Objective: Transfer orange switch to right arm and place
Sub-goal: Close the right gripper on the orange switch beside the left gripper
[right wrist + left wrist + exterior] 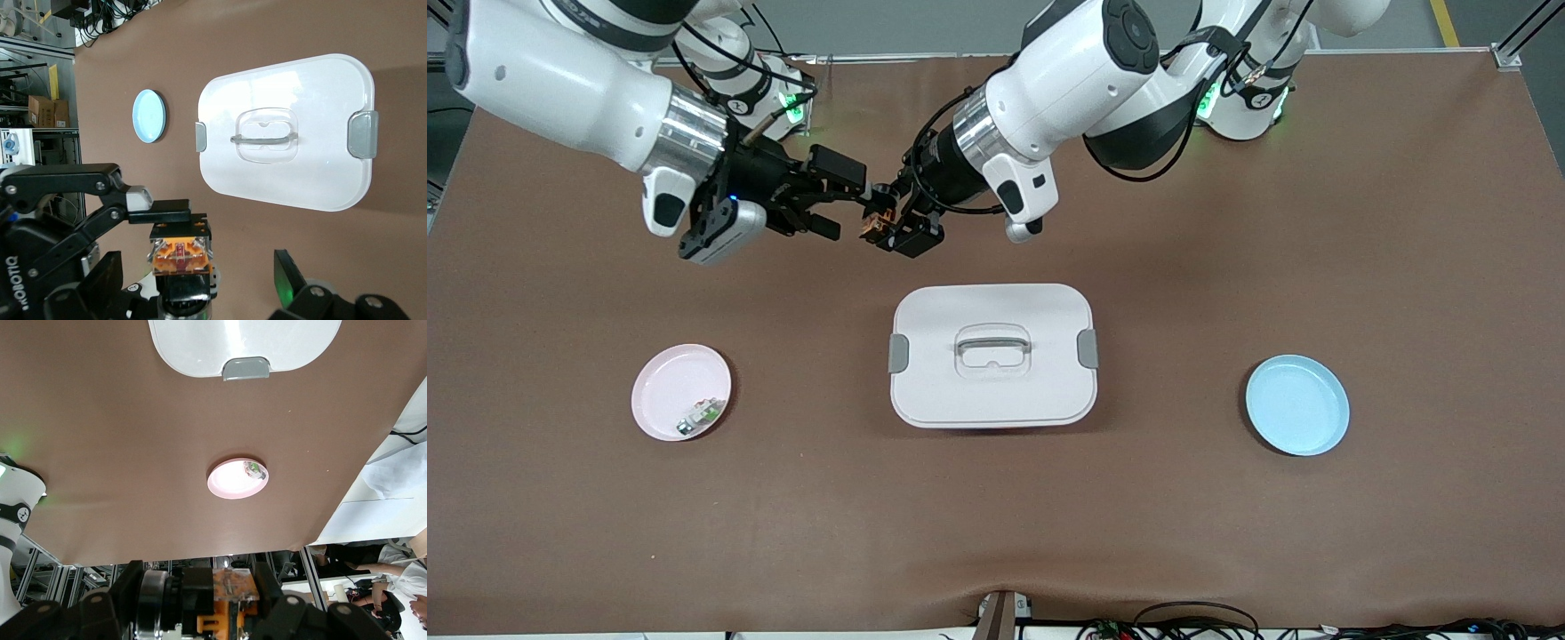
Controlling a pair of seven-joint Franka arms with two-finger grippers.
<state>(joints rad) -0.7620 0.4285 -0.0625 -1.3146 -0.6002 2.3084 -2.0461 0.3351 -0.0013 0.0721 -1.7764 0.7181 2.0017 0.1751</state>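
Note:
The orange switch (874,223) hangs in the air over the table, between the white box and the robots' bases. My left gripper (891,228) is shut on it. In the left wrist view the switch (233,590) sits clamped between my left gripper's (197,603) black fingers, orange end showing. My right gripper (847,204) faces it, open. In the right wrist view the switch (179,257) lies between my right gripper's (198,283) spread fingers (291,280), which stand apart from it. The left gripper's black linkage (133,200) holds it from above.
A white lidded box (993,391) with a handle sits mid-table. A pink plate (660,391) holding small white-and-green parts lies toward the right arm's end. A blue plate (1296,404) lies toward the left arm's end.

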